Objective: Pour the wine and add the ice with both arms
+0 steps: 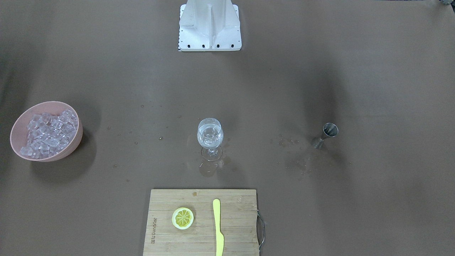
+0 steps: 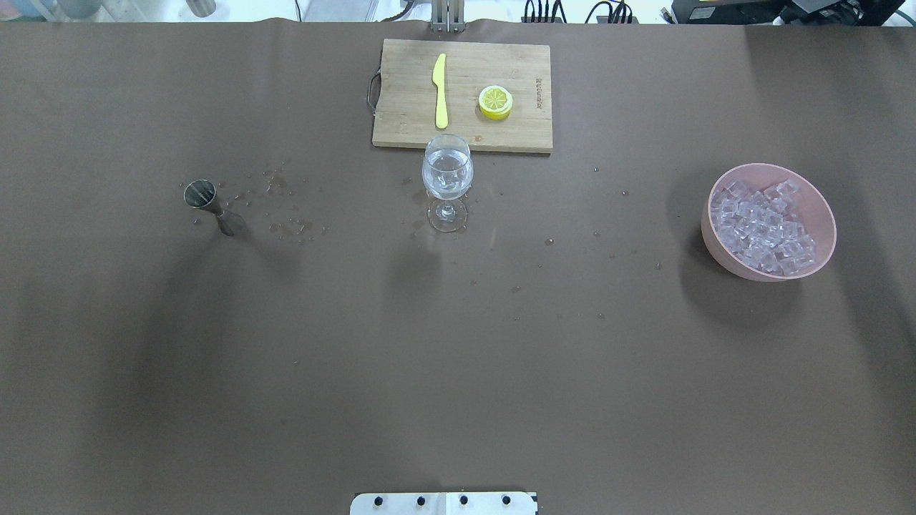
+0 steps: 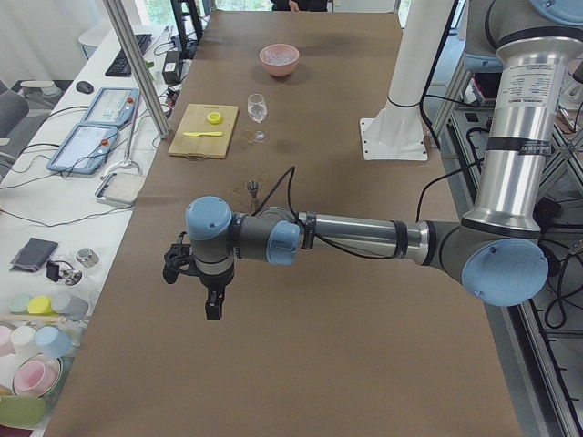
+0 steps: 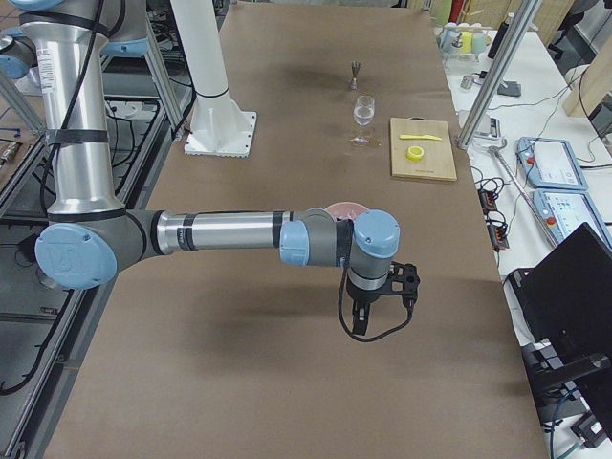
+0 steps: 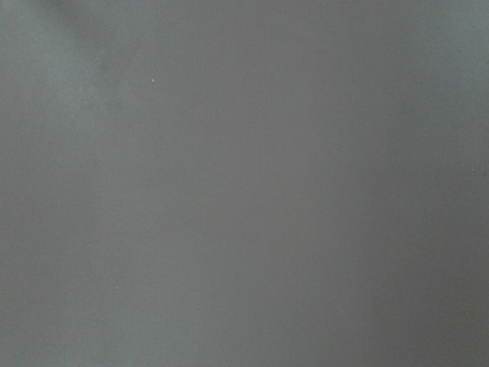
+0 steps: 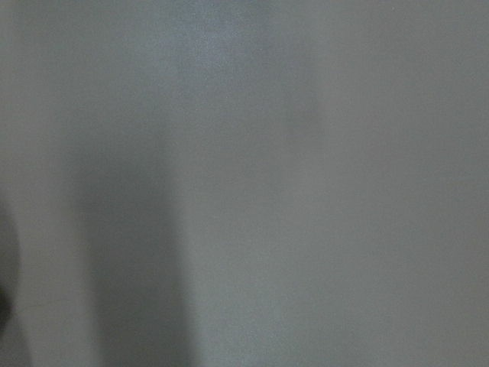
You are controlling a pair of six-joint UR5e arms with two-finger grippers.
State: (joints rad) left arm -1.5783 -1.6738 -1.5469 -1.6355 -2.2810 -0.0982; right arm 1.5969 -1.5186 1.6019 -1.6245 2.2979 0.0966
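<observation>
In the front-facing view, a wine glass [image 1: 210, 137] is standing upright in the centre of the frame on the brown table [image 1: 320, 199]. The wine [image 1: 209, 134], a clear liquid, is sitting in its bowl, and a few ice cubes seem to be floating in it, though this is hard to tell. Small wet spots [image 1: 291, 142] are lying on the table around the glass and to its right.

At the left edge of the frame, a pink bowl [image 1: 17, 129] is holding the ice [image 1: 48, 134], a heap of clear cubes. It is well apart from the glass. At the right of the frame, a metal jigger [image 1: 327, 134] is standing upright near the wet spots.

At the bottom centre, a wooden cutting board [image 1: 202, 241] is lying with a lemon slice [image 1: 183, 218] and a yellow knife [image 1: 218, 227] on it, side by side and not touching. At the top centre, the white mounting base [image 1: 209, 25] is standing.

In the left side view, the left arm [image 3: 355, 238] is reaching across the middle of the frame, and the left gripper [image 3: 213, 309] is hanging over bare table, pointing down. In the right side view, the right arm [image 4: 229, 232] is doing the same, with the right gripper [image 4: 360, 325] pointing down in the lower centre. Both grippers are showing only in these side views, so whether each is released or clenched cannot be told. Nothing visible is hanging from either one. Both wrist views are showing only a plain grey surface.
</observation>
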